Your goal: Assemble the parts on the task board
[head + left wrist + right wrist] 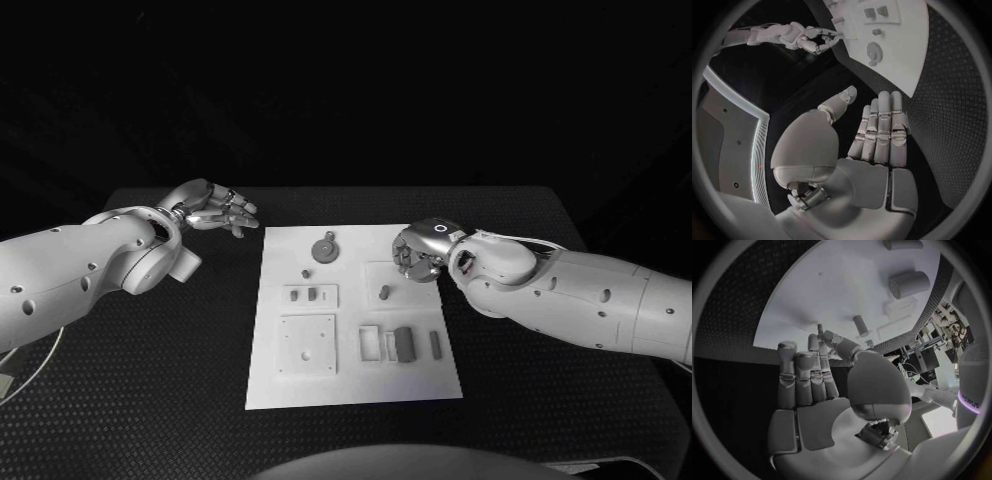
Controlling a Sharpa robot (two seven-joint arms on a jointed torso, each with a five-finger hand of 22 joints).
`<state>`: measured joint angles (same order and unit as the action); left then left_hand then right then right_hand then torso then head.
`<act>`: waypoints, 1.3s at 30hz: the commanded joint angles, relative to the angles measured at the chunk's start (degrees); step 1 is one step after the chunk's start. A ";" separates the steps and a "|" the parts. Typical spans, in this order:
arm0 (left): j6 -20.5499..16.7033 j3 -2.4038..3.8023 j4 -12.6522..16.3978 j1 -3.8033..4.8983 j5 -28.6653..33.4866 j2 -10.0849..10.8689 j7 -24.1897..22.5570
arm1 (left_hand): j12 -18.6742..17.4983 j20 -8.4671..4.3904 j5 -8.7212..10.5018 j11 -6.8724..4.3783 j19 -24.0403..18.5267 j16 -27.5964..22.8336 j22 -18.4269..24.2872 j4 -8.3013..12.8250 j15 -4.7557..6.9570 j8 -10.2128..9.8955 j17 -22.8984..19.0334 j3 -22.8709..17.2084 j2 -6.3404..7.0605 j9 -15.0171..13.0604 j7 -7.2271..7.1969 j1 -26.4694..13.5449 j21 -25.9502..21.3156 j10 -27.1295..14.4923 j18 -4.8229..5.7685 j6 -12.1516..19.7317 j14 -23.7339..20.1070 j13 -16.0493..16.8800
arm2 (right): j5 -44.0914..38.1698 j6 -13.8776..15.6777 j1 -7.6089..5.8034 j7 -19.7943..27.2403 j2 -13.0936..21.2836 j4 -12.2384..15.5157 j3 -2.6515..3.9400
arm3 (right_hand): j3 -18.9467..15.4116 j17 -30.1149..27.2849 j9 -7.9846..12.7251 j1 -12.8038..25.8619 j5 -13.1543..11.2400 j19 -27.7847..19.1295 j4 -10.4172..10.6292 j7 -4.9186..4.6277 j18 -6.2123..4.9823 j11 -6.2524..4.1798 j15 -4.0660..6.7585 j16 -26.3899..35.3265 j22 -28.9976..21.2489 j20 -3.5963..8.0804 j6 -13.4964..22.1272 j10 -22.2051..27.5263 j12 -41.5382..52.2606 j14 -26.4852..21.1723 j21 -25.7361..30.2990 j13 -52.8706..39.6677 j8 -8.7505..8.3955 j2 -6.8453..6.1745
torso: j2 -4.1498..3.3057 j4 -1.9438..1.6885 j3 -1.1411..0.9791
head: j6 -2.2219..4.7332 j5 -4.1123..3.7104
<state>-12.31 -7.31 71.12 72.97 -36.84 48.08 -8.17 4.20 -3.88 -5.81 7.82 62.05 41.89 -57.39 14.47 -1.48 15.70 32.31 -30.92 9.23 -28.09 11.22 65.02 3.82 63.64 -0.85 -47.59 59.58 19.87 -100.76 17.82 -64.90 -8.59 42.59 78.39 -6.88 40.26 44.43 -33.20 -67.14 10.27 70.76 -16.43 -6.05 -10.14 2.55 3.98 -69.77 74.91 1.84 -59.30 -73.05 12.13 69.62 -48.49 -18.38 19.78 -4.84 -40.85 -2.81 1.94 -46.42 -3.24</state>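
Table [173, 350] black, task board [353, 385] between both arms

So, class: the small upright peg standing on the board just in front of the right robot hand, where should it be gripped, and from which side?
Pinch the small peg at its free top end, coming down from above with the right robot hand. It appears to stand upright on the task board with its foot on the plate, so probably only the upper sides are free, and that hand is nearest.

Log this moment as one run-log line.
left hand: open, off the board's far left corner | right hand: over board, holding nothing visible | parts: lying on board
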 commanded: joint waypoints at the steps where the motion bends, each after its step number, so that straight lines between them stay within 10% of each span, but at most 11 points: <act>1: 0.72 0.03 -0.05 0.05 -0.13 -0.20 -0.59 | -0.20 -0.09 0.13 -0.18 0.40 -0.39 0.09 -0.09 -0.16 0.12 0.06 0.37 -0.24 0.07 0.02 -0.03 0.26 -0.37 -0.31 0.53 0.44 0.09 | 0.17 -0.02 -0.01 -0.01 0.29 0.83 0.25 | 0.34 0.09 0.00 -0.11 0.29 0.27 -0.09 0.11 -4.86 -0.68 0.44 0.32 1.13 0.08 -0.38 -1.70 0.16 -0.10 -0.26 -1.38 0.39 -0.31 | -0.01 0.00 -0.02 | -0.03 -0.07; 14: 0.55 0.03 -0.11 0.04 -0.13 -0.22 -0.86 | -0.21 -0.10 0.14 -0.17 0.47 -0.47 0.15 -0.23 -0.15 0.13 0.27 0.47 -0.26 0.09 0.05 -0.19 0.24 -0.44 -0.31 0.62 0.50 0.11 | 0.24 5.42 -0.01 0.79 0.79 1.93 1.34 | 0.40 0.13 -0.09 -0.13 0.47 0.39 -0.11 0.18 -4.86 -0.76 0.52 0.41 1.11 0.15 -0.56 -1.91 0.11 0.04 -0.31 -1.52 0.42 -0.46 | 0.00 -0.03 -0.03 | 0.24 0.07; 23: 0.55 0.03 -0.23 0.04 -0.13 -0.37 -0.89 | -0.21 -0.11 0.14 -0.17 0.48 -0.51 0.17 -0.24 -0.15 0.13 0.32 0.47 -0.27 0.10 0.06 -0.19 0.23 -0.46 -0.31 0.65 0.51 0.12 | 0.61 4.61 -0.05 0.67 0.90 4.75 2.73 | 0.43 0.13 -0.13 -0.13 0.51 0.45 -0.09 0.21 -4.86 -0.79 0.56 0.48 1.09 0.19 -0.62 -1.98 0.07 0.10 -0.31 -1.57 0.42 -0.53 | 0.01 -0.06 0.00 | 0.48 0.33; 39: 0.67 0.03 -0.65 0.05 -0.13 -0.57 -0.68 | -0.23 -0.12 0.13 -0.16 0.50 -0.57 0.21 -0.24 -0.15 0.12 0.44 0.49 -0.26 0.11 0.08 -0.16 0.22 -0.52 -0.32 0.73 0.53 0.13 | 1.65 1.93 -0.06 0.74 -1.80 9.62 2.80 | 0.47 0.13 -0.16 -0.05 0.54 0.47 -0.04 0.19 -4.86 -0.79 0.57 0.58 1.06 0.22 -0.59 -1.99 -0.02 0.13 -0.28 -1.62 0.36 -0.43 | 0.02 -0.11 0.07 | 0.66 2.48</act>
<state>-12.25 -7.31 70.46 72.96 -36.87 47.67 -8.32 4.20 -4.09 -5.81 7.76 62.27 41.67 -57.27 14.27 -1.66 15.69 32.69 -30.73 9.23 -28.05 11.23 65.01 3.82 63.58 -0.85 -47.18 59.76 19.90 -99.40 21.31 -64.96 -8.30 41.05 87.53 -4.10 40.40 44.51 -33.27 -66.54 10.65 71.16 -16.61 -5.81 -10.13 2.45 4.17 -69.55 74.90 1.82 -59.51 -73.76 12.09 69.93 -48.49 -18.53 19.97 -5.44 -40.82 -2.89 2.01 -45.71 -1.19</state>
